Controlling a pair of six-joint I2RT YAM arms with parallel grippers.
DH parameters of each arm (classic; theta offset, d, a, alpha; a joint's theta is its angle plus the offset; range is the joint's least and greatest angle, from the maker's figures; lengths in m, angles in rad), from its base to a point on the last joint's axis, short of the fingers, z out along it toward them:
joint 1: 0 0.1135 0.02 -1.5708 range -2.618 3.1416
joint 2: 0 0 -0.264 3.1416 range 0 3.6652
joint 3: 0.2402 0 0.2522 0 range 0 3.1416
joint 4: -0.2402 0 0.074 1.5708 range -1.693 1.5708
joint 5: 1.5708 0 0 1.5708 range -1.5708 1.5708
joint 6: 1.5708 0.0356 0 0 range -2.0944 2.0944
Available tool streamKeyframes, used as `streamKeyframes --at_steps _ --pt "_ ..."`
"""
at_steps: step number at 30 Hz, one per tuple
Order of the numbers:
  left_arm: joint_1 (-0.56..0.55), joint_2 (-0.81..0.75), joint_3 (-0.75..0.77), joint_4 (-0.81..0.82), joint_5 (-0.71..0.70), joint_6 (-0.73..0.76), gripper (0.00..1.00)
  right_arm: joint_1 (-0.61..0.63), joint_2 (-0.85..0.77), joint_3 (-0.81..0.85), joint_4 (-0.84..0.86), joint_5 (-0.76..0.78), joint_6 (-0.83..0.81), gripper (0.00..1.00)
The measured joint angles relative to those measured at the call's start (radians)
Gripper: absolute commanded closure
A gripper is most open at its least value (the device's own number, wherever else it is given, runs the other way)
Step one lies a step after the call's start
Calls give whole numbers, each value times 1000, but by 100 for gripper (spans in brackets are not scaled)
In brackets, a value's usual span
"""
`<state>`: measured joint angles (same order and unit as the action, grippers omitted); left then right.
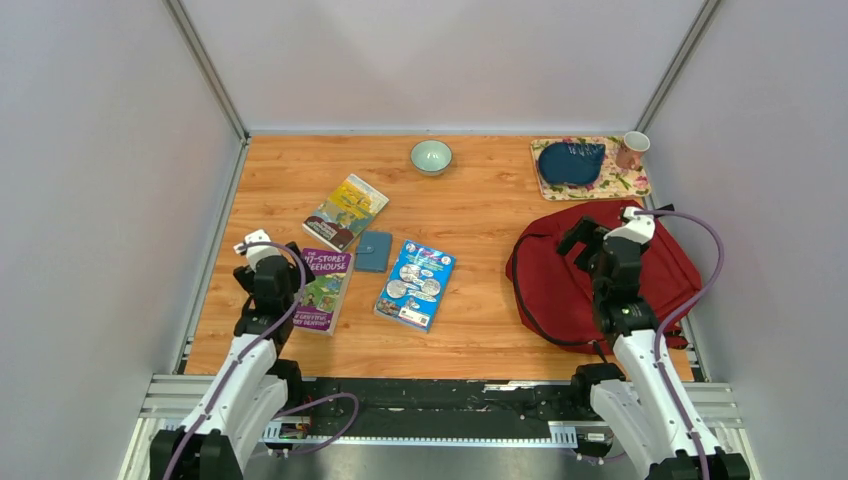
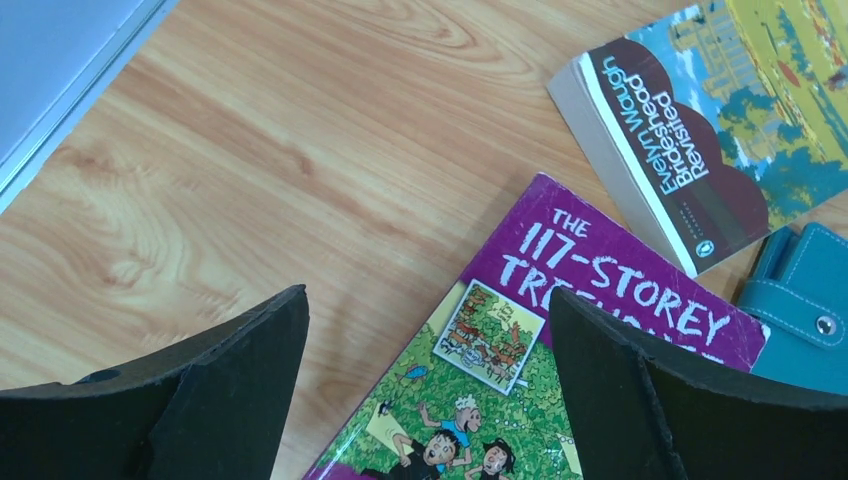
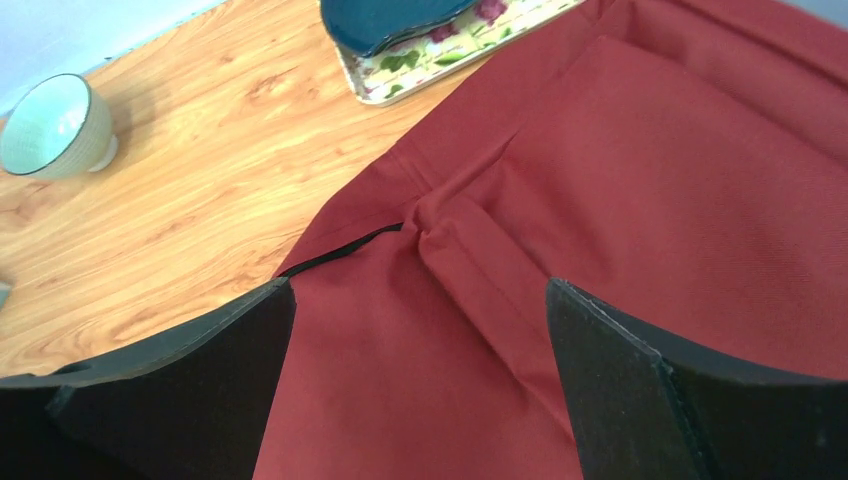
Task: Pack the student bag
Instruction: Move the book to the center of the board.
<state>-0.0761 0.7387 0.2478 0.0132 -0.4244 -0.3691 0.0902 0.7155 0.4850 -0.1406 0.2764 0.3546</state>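
Left pincer (image 2: 425, 320) is hovering spread over a purple paperback book (image 2: 600, 290) — right pincer (image 3: 420, 300) is hanging spread above the dark red fabric student bag (image 3: 620, 200), its inside hidden.

Teal wallet (image 1: 374, 251): closed with a snap button, flat on the wooden surface (image 1: 480, 215); the landmark for the other places.
Purple book (image 1: 323, 290): "The 117-Storey Treehouse", face up, just left of the wallet.
Yellow-green book (image 1: 346, 211): Evelyn Waugh paperback, face up, just beyond the wallet and to its left.
Blue book (image 1: 415, 284): face down, back cover showing, just right of the wallet and slightly nearer.
Pale green bowl (image 1: 431, 156): upright, beyond the wallet and to its right, apart from it.
Floral mat (image 1: 625, 185): well right of the wallet, near the far edge.
Dark blue dish (image 1: 571, 162): well right of the wallet, lying on the mat.
Pink cup (image 1: 631, 150): farthest right of the wallet, upright at the mat's far corner.
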Motion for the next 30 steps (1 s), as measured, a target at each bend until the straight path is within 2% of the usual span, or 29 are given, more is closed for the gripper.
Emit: streamKeyframes --at_steps 3,8,18,22,30 --pt "0 -32 29 -79 -26 -64 3 0 0 5 -17 -51 27 0" --pt "0 -117 78 -189 57 -163 1 0 -21 11 -16 -137 31 0" --pt "0 -307 92 -170 290 -179 2 0 -14 16 -19 -287 -8 0" --pt "0 -285 103 -169 396 -152 6 0 3 25 -23 -319 -13 1" --pt "0 -213 167 -175 597 -82 5 0 26 47 -15 -401 8 2"
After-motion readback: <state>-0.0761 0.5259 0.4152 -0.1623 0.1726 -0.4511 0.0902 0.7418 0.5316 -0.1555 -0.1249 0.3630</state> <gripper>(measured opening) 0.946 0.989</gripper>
